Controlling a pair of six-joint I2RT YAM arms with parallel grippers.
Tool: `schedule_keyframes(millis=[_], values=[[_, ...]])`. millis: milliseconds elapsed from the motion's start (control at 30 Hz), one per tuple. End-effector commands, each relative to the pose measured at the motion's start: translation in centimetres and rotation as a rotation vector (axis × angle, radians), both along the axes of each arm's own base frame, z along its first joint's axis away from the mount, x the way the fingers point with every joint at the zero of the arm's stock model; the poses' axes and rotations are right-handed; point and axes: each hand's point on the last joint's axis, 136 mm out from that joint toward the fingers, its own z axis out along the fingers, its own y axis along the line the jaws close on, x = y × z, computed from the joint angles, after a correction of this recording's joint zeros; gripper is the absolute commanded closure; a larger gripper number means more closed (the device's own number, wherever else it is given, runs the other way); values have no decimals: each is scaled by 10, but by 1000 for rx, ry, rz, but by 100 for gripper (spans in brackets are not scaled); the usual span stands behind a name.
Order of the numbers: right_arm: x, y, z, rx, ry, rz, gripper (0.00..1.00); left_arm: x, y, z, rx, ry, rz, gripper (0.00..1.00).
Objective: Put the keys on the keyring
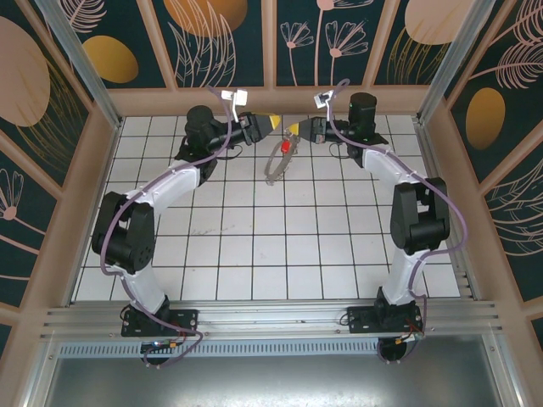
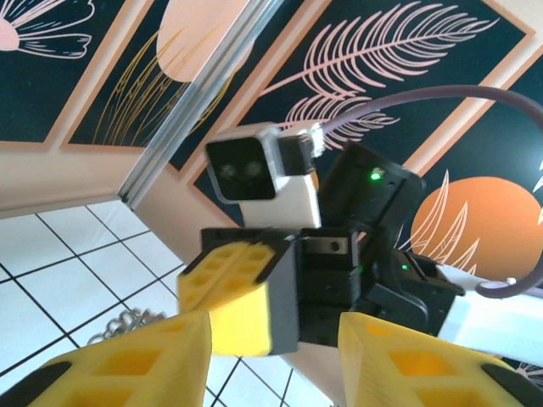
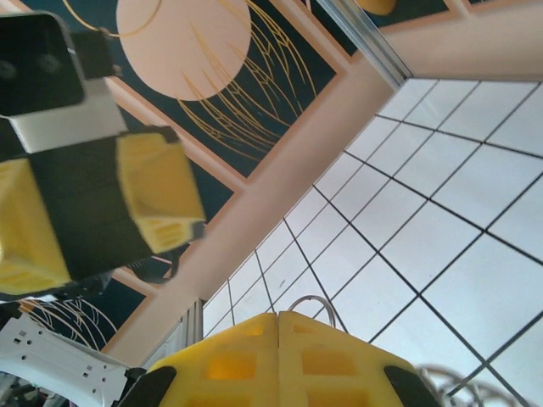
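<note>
The keyring (image 1: 273, 170), a thin silvery loop, hangs over the far middle of the tiled table. My right gripper (image 1: 295, 130) is shut on its top. In the right wrist view a thin wire arc of the keyring (image 3: 316, 299) pokes out just past the closed right gripper (image 3: 278, 318). The small red-headed key (image 1: 287, 147) hangs at the upper part of the loop, just below the two grippers. My left gripper (image 1: 270, 125) faces the right one, tip to tip and very near. In the left wrist view the left gripper (image 2: 276, 356) stands open with nothing between its fingers. Some pale keyring links (image 2: 127, 322) show low on the left.
The back wall rail (image 1: 271, 100) runs right behind both grippers. Frame posts stand at the far corners (image 1: 102, 110). White tiles (image 1: 271, 246) stretch toward the arm bases at the near edge.
</note>
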Motion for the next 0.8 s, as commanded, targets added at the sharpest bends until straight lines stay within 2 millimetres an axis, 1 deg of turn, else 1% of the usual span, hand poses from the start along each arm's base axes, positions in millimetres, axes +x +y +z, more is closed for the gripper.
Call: schedule_keyframes(millis=[0,200,567,767], values=[[-5,0,20,39,-51,39,100,0,-6,-17,51,6,-64,61],[-10,4,18,52,-39,47,100,2,-11,-30,59,32,-101,66],[-16,11,19,52,-41,58,100,4,-15,-33,29,45,-129,69],[-19,13,20,50,-46,61,100,8,-12,-38,35,48,-99,70]])
